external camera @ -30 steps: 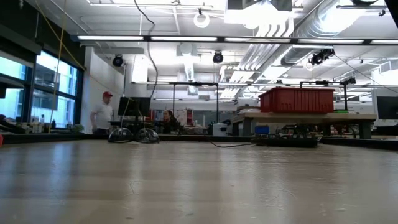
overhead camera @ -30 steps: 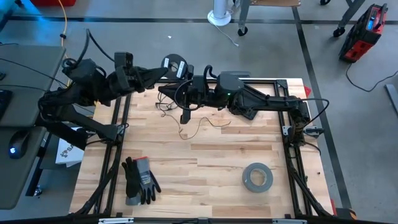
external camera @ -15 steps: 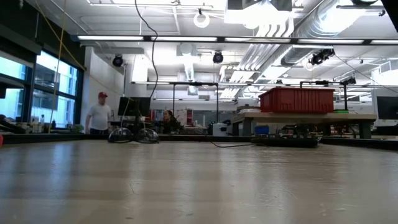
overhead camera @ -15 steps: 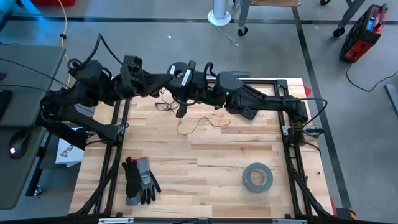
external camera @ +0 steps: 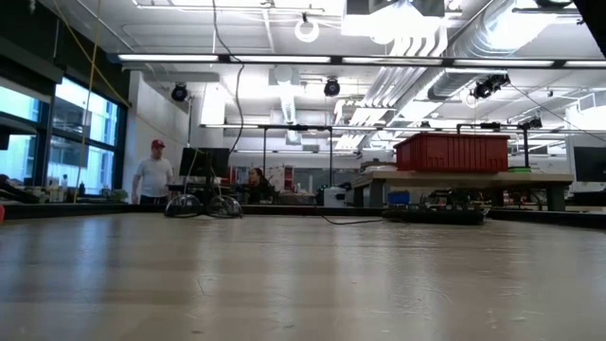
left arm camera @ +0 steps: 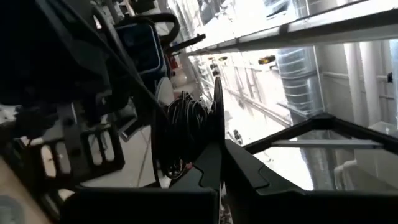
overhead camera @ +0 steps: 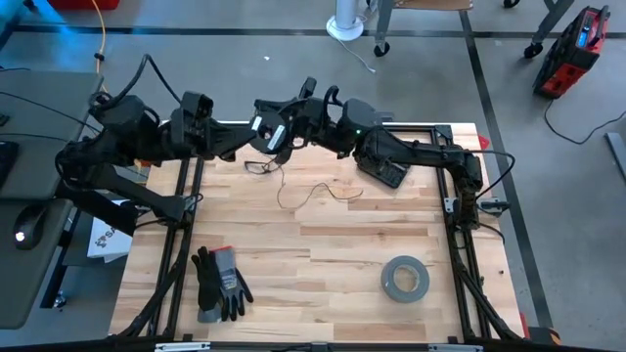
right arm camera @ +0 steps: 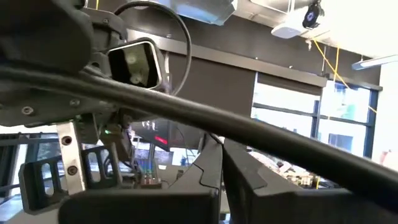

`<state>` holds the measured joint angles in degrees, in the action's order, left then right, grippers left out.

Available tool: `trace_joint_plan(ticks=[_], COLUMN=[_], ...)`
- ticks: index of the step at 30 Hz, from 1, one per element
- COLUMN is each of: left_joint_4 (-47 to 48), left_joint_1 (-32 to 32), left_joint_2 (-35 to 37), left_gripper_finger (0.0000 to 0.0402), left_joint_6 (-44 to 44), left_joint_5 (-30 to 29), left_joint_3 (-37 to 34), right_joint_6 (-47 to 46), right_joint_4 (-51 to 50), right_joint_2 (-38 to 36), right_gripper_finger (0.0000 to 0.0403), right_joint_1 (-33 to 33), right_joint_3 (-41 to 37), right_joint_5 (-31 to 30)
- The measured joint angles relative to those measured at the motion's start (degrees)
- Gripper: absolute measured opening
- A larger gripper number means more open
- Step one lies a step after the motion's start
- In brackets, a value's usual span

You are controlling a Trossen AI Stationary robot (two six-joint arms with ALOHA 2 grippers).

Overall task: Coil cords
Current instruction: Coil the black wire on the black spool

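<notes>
The small round black spool (overhead camera: 266, 132), with dark cord (left arm camera: 185, 134) wound on it, is held high above the table's far edge. My left gripper (left arm camera: 221, 163) comes from the left and is shut on it. My right gripper (overhead camera: 293, 122) is shut right beside the spool, coming from the right and pointing slightly upward. Below the spool a pair of glasses lies on the table. The cord's free tail (overhead camera: 318, 191) lies in slack curves on the wooden table. Neither gripper shows in the low view. My left gripper pinches the rim of the spool's thin round flange (left arm camera: 217, 127) between its two fingers. The spool is lifted clear of the table, and its wound core stands to one side of the fingers. My right gripper is shut on the cord close to the spool. The strand is too thin to show between its fingers (right arm camera: 214, 168), so the part it has cannot be told. Below it the cord hangs slack down to the table.
A grey tape roll (overhead camera: 404, 279) lies near the front right. A pair of dark gloves (overhead camera: 220, 284) lies at the front left. A dark flat thing (overhead camera: 384, 174) sits under the right arm. People stand in the room far behind the table (external camera: 151, 178).
My right gripper has tilted a little further up. It has gone toward the far edge and now lies beside the spool. My left gripper has rolled, and the spool has shifted a little toward the near edge. The tail on the table has shifted slightly.
</notes>
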<state>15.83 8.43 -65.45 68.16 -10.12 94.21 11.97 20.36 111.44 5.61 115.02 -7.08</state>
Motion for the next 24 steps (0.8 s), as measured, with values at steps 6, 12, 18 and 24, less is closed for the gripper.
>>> trace_joint_plan(ticks=[6, 12, 18, 24], left_joint_4=[8.6, 18.5, 24.5, 19.2], left_joint_1=[0.0, 0.0, -0.2, -0.2], left_joint_2=[2.6, 5.6, 5.6, 2.9], left_gripper_finger=[0.0000, 0.0000, 0.0000, 0.0000], left_joint_6=[-6.6, -23.0, -48.3, -78.7], left_joint_5=[-0.3, -8.3, -18.9, -29.7], left_joint_3=[0.0, 0.0, 0.0, 0.0], right_joint_6=[4.4, 8.2, 9.6, 8.5], right_joint_4=[-0.8, -5.0, -12.1, -19.2], right_joint_2=[0.0, -1.4, -3.9, -5.8], right_gripper_finger=[0.0000, 0.0000, 0.0000, 0.0000], right_joint_1=[2.0, 3.6, 4.9, 4.9], right_joint_3=[0.0, 0.0, 0.0, 0.0], right_joint_5=[1.8, 1.3, 1.1, 0.9])
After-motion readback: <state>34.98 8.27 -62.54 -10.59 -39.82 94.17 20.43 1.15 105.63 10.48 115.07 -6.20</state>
